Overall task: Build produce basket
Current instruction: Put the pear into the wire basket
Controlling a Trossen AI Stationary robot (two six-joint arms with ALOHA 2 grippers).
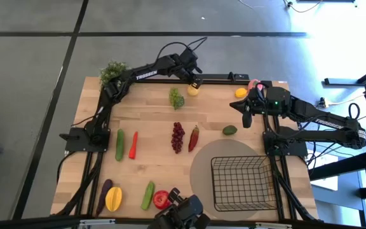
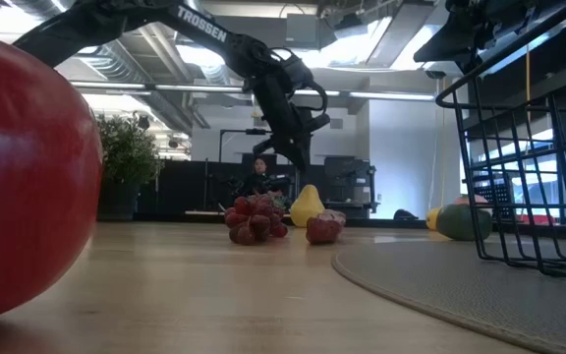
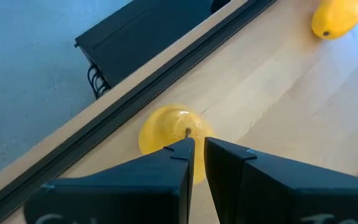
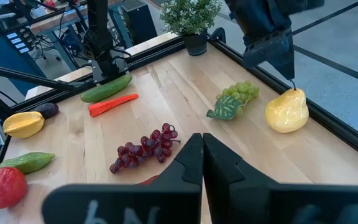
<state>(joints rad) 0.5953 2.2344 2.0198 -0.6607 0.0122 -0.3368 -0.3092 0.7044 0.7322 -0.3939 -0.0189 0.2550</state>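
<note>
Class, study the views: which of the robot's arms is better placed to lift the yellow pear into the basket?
Left. The left gripper is just above the yellow toy pear, while the shut right gripper hangs over bare wood, nearer the black wire-mesh basket.

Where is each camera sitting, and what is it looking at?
High view: above the table, looking straight down; both arms show, and the basket.
Low view: at tabletop height, looking across; the left arm hangs over the pear.
Left wrist view: on the left arm, looking down; the left gripper is just above the pear.
Right wrist view: on the right arm, looking across the table; the right gripper has shut jaws.
Shared: all four views show the pear.
</note>
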